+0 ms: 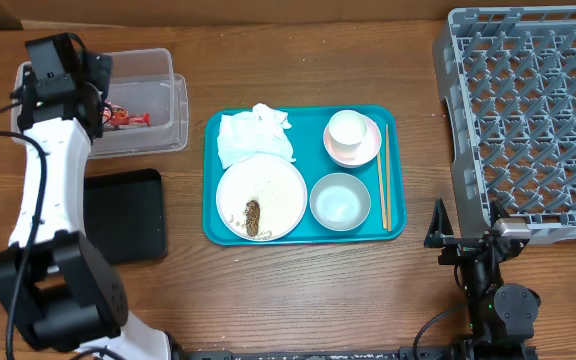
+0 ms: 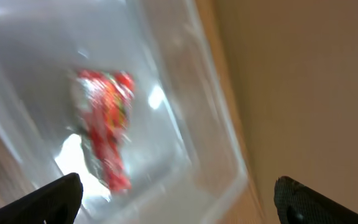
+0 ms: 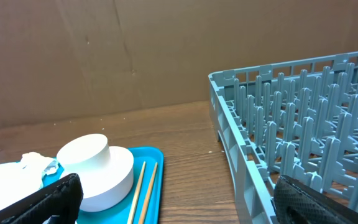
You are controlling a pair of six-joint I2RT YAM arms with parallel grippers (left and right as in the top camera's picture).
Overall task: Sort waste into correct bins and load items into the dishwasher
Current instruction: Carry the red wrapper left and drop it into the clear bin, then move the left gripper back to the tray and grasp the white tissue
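The grey dish rack (image 1: 528, 110) took the far right corner of the table (image 1: 298, 50), and its right edge ran out of the overhead view. The teal tray (image 1: 305, 236) sat in the middle with bare wood on every side. At the left, the clear tub (image 1: 173, 105) stood just behind the black tray (image 1: 123, 215). On the teal tray lay the white plate (image 1: 273, 172), the napkin (image 1: 253, 135), the bowl (image 1: 340, 200), the cup (image 1: 348, 130) and, along the right rim, the chopsticks (image 1: 384, 195). The red wrapper (image 2: 107, 130) lay inside the tub, below the left gripper (image 2: 179, 196), whose jaws were spread wide. The right gripper (image 3: 179, 199), near the rack's front edge, was also spread and held nothing.
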